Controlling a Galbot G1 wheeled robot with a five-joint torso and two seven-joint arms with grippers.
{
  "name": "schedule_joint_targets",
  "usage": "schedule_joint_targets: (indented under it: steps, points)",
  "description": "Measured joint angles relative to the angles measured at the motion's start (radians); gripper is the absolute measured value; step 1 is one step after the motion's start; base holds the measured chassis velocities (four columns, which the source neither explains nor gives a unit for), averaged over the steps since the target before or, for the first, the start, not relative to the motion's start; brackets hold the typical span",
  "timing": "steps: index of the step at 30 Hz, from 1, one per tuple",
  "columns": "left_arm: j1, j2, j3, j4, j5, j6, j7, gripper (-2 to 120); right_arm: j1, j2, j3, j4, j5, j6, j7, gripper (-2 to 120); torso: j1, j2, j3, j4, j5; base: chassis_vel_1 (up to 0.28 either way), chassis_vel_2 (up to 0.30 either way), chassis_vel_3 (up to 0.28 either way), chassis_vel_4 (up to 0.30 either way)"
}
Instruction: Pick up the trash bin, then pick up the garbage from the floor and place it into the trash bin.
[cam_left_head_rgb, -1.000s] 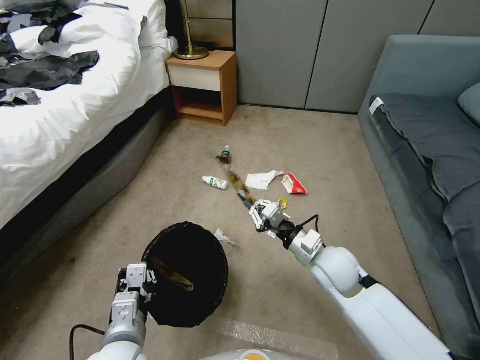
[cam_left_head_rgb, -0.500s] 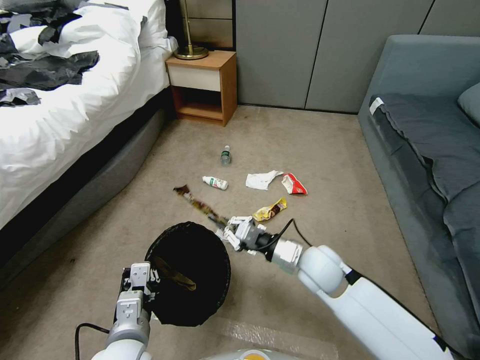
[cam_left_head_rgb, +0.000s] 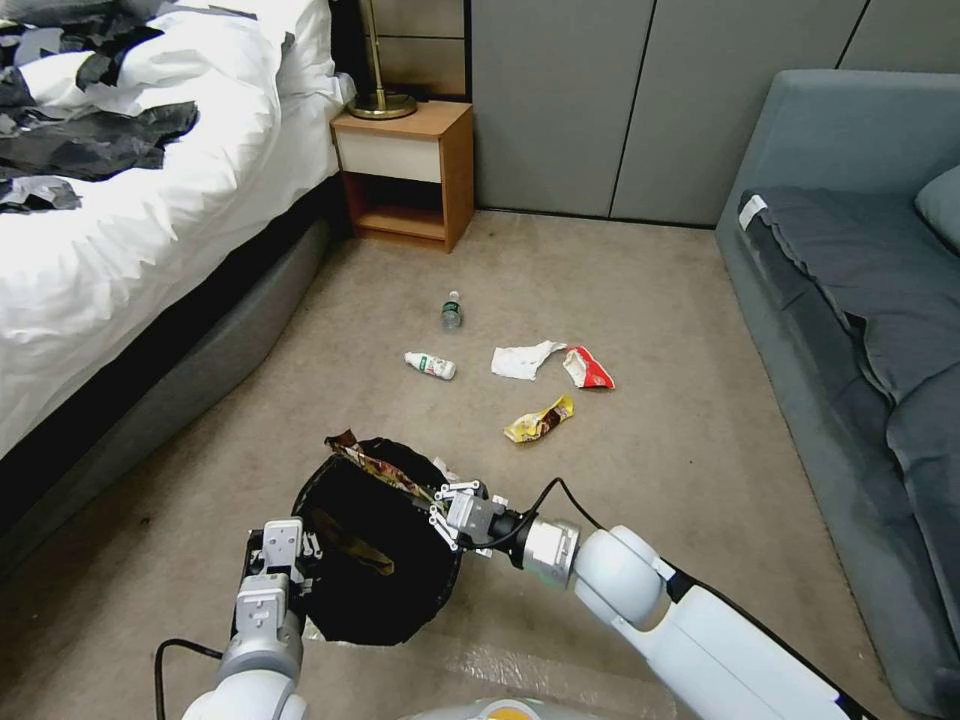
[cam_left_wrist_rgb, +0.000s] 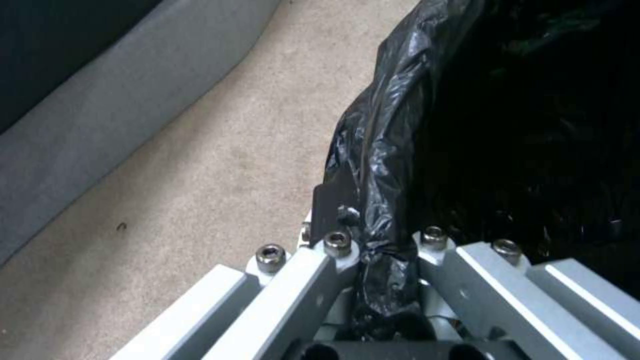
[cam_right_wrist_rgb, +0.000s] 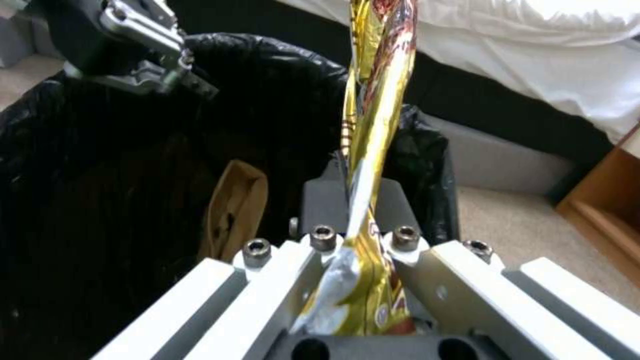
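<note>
The left gripper (cam_left_head_rgb: 283, 572) and right gripper (cam_left_head_rgb: 437, 505) both have fingers clamped tight, arms extended forward.

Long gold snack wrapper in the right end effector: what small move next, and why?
Probably open the right end effector: it holds the long gold snack wrapper over the mouth of the black-bagged round trash bin, which the left end effector grips at the rim, so it should fall in.

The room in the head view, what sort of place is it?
Most likely a bedroom, perhaps a hotel room. A bed with white rumpled bedding stands beside a small wooden nightstand that bears a brass lamp base, and a grey-blue upholstered sofa faces them across beige carpet.
</note>
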Motion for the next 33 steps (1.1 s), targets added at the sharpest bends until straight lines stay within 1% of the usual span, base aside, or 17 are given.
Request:
schedule_joint_targets:
  steps: [7, 8, 9, 10, 12, 14, 16, 18, 19, 20, 22, 24, 26, 27, 30, 32, 33]
  points:
    - [0.0, -0.003, 0.001, -0.002, 0.001, 0.0, 0.0, 0, -0.016, 0.003, -0.006, -0.01, -0.021, 0.0, -0.005, 0, 0.0, 0.0, 0.0, 0.0, 0.0, 0.0, 0.0, 0.0, 0.0]
    - [-0.001, -0.003, 0.0, -0.003, 0.001, 0.001, 0.0, 0, -0.021, 0.002, -0.006, -0.01, -0.027, 0.0, -0.008, 7, 0.0, 0.0, 0.0, 0.0, 0.0, 0.0, 0.0, 0.0, 0.0]
    - [-0.003, -0.003, -0.001, -0.003, 0.0, 0.001, 0.0, 0, -0.024, 0.001, -0.006, -0.01, -0.03, 0.0, -0.012, 10, 0.0, 0.0, 0.0, 0.0, 0.0, 0.0, 0.0, 0.0, 0.0]
    - [-0.003, -0.003, -0.001, -0.003, 0.0, 0.001, 0.0, 0, -0.024, 0.001, -0.006, -0.01, -0.03, 0.0, -0.012, 10, 0.0, 0.0, 0.0, 0.0, 0.0, 0.0, 0.0, 0.0, 0.0]
    - [-0.004, -0.003, -0.001, -0.006, -0.001, 0.003, 0.0, 0, -0.031, -0.001, -0.004, -0.009, -0.038, 0.0, -0.02, 22, 0.0, 0.0, 0.0, 0.0, 0.0, 0.0, 0.0, 0.0, 0.0]
    - [-0.005, -0.003, -0.001, -0.007, -0.001, 0.003, 0.0, 0, -0.033, -0.001, -0.003, -0.009, -0.039, 0.0, -0.021, 23, 0.0, 0.0, 0.0, 0.0, 0.0, 0.0, 0.0, 0.0, 0.0]
    - [-0.006, -0.003, -0.001, -0.007, -0.001, 0.005, 0.0, 0, -0.036, -0.001, -0.003, -0.009, -0.041, 0.0, -0.023, 34, 0.0, 0.0, 0.0, 0.0, 0.0, 0.0, 0.0, 0.0, 0.0]
    - [-0.007, -0.003, -0.001, -0.007, -0.001, 0.005, 0.0, 0, -0.037, -0.001, -0.003, -0.008, -0.042, 0.0, -0.024, 37, 0.0, 0.0, 0.0, 0.0, 0.0001, 0.0, 0.0, 0.0, 0.0]
    - [-0.007, -0.004, 0.0, -0.007, -0.001, 0.006, 0.0, 0, -0.037, -0.001, -0.002, -0.007, -0.042, 0.0, -0.024, 43, 0.0, 0.0, 0.0, 0.0, 0.0, 0.0, 0.0, 0.0, 0.0]
    - [-0.007, -0.004, 0.0, -0.007, -0.001, 0.006, 0.0, 0, -0.037, -0.001, -0.002, -0.007, -0.042, 0.0, -0.024, 43, 0.0, 0.0, 0.0, 0.0, 0.0, 0.0, 0.0, 0.0, 0.0]
    - [-0.008, -0.005, 0.001, -0.007, 0.0, 0.006, 0.0, 0, -0.038, -0.001, -0.002, -0.006, -0.042, 0.0, -0.024, 54, 0.0, 0.0, 0.0, 0.0, 0.0001, 0.0, 0.0, 0.0, 0.0]
    - [-0.008, -0.006, 0.002, -0.007, 0.0, 0.006, 0.0, 0, -0.038, -0.001, -0.002, -0.006, -0.042, 0.0, -0.024, 57, 0.0, 0.0, 0.0, 0.0, 0.0, 0.0, 0.0, 0.0, 0.0]
    - [-0.008, -0.007, 0.003, -0.007, 0.001, 0.007, 0.0, 0, -0.039, -0.001, -0.002, -0.004, -0.043, -0.001, -0.024, 71, 0.0, 0.0, 0.0, 0.0, 0.0, 0.0, 0.0, 0.0, 0.0]
    - [-0.008, -0.007, 0.003, -0.007, 0.001, 0.007, 0.0, 0, -0.039, -0.001, -0.002, -0.004, -0.043, -0.001, -0.024, 71, 0.0, 0.0, 0.0, 0.0, 0.0, 0.0, 0.0, 0.0, 0.0]
    - [-0.011, -0.008, 0.003, -0.007, 0.002, 0.008, 0.0, 0, -0.041, 0.001, -0.003, -0.004, -0.045, -0.001, -0.024, 86, 0.0, 0.0, 0.0, 0.0, 0.0, 0.0, 0.0, 0.0, 0.0]
    - [-0.012, -0.008, 0.003, -0.007, 0.002, 0.008, 0.0, 0, -0.041, 0.001, -0.003, -0.004, -0.045, -0.001, -0.024, 88, 0.0, 0.0, 0.0, 0.0, 0.0, 0.0, 0.0, 0.0, 0.0]
    - [-0.012, -0.008, 0.004, -0.007, 0.002, 0.009, 0.0, 0, -0.041, 0.001, -0.003, -0.004, -0.046, -0.001, -0.024, 95, 0.0, 0.0, 0.0, 0.0, 0.0, 0.0, 0.0, 0.0, 0.0]
